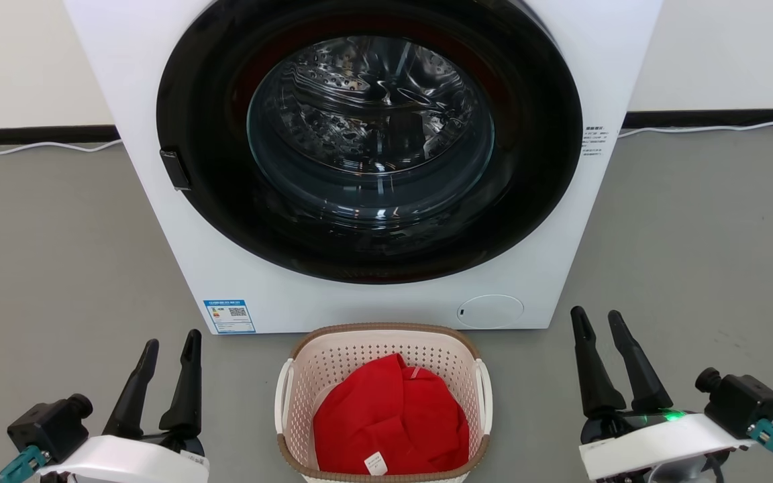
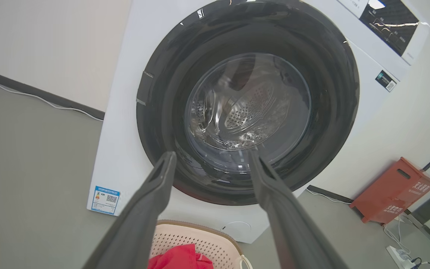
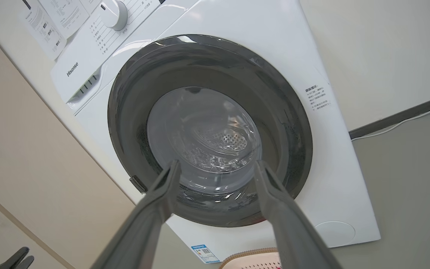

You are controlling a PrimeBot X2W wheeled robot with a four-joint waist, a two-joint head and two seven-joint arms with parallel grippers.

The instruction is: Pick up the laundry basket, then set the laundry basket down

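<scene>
Closest to me, low on the left, I see my left gripper (image 1: 172,339). Its jaws are spread wide with nothing in them. Low on the right is my right gripper (image 1: 596,314), and its jaws are spread wide too, holding nothing. Between them, apart from both, the laundry basket (image 1: 359,355) sits on the grey floor (image 1: 58,268). A red cloth (image 1: 390,412) lies in it, with a small white tag on top. Just behind the basket stands the big white washer (image 1: 333,305). I can see the shiny drum through the glass of its round dark door (image 1: 370,127). A blue sticker (image 1: 229,316) is low on its front. Behind the washer is a pale wall (image 1: 17,60), and a thin white cord (image 1: 24,146) runs along the bottom of it.
</scene>
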